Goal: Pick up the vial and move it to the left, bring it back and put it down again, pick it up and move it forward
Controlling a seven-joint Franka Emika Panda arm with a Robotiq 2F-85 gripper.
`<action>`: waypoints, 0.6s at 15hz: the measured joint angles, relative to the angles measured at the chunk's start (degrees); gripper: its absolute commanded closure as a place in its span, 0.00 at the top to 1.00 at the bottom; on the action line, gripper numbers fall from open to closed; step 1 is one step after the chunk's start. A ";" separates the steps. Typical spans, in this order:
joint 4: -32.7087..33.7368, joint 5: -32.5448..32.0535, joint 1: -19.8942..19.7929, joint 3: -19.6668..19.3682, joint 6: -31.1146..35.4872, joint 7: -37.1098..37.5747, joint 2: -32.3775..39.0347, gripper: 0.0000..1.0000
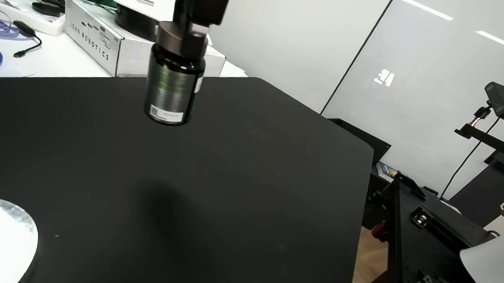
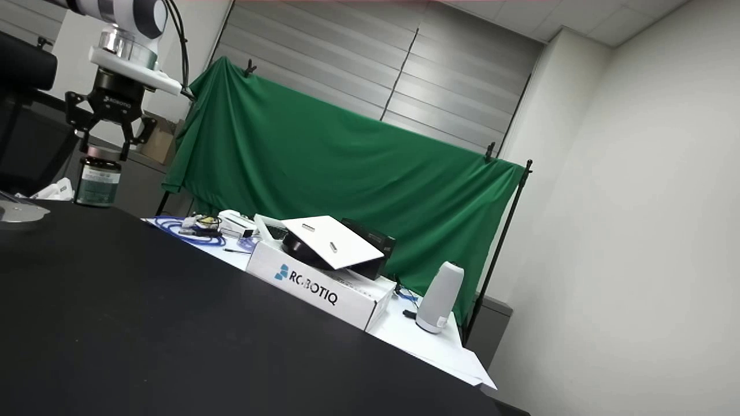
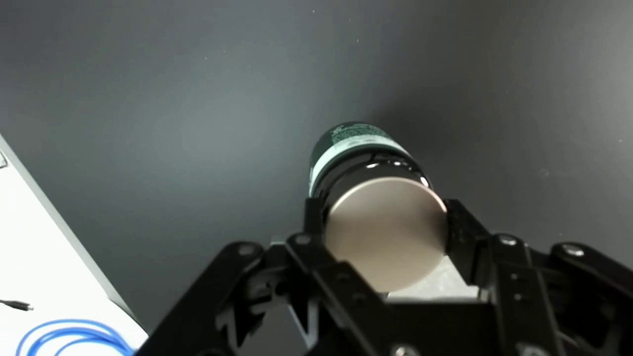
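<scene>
My gripper is shut on the vial, with one finger on each side of its tan, coppery cap. In an exterior view the vial hangs above the black table, its shadow lying on the surface below. Its dark glass body carries a greenish-grey label with a white strip. The vial also shows at the far left in an exterior view, under the gripper, cap uppermost. In the wrist view the lower body is partly hidden behind the cap.
On the black table lies a round white object, near the lower left corner. Beyond the table edge a white surface bears a white box and blue cables. A camera on a mount stands right of the table.
</scene>
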 measured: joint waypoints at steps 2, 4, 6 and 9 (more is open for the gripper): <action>-5.00 0.46 -1.63 -0.13 1.88 -0.05 -3.28 0.36; -9.70 1.56 -3.24 -0.60 3.66 -0.36 -6.72 0.36; -13.87 2.75 -5.01 -1.49 5.15 -0.77 -10.11 0.36; -17.76 4.30 -7.04 -3.21 5.45 -1.72 -13.52 0.61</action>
